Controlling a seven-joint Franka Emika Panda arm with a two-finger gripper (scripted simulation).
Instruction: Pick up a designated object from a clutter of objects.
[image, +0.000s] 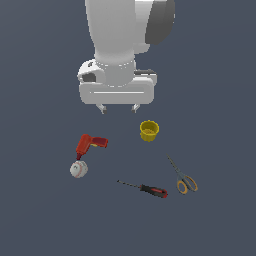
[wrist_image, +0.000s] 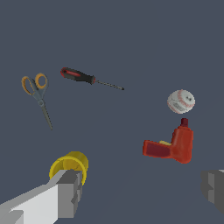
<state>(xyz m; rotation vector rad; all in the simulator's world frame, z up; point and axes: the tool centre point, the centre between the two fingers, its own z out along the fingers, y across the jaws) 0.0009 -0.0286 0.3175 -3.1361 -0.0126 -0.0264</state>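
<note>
Exterior view, arm: the white Panda arm is seen from above the floor, its gripper (image: 119, 109) held high over the dark surface (image: 40, 215) with nothing between the fingers.
Exterior view, gripper state: the two short fingertips are spread wide apart, and no object is touched.
Exterior view, screwdriver (image: 145, 188): the task's thing is shown lying flat, well below the gripper, handle toward the exterior view's right and thin shaft toward the exterior view's left.
Exterior view, clutter: the yellow cup (image: 149, 130) is seen upright, nearest the gripper; the red drill (image: 89, 145) is placed at the exterior view's left with the baseball (image: 78, 169) just beside its tip; the scissors (image: 183, 177) are laid at the exterior view's right, near the screwdriver's handle but apart from it.

Wrist view, fingers: one grey finger (wrist_image: 65, 192) is seen overlapping the yellow cup (wrist_image: 70, 166); the other is shown only at the picture's edge, far from the first.
Wrist view, screwdriver (wrist_image: 85, 78): it is shown between the scissors (wrist_image: 37, 96) and the baseball (wrist_image: 181, 101), untouched.
Wrist view, red drill (wrist_image: 174, 146): it is seen just beside the baseball.
</note>
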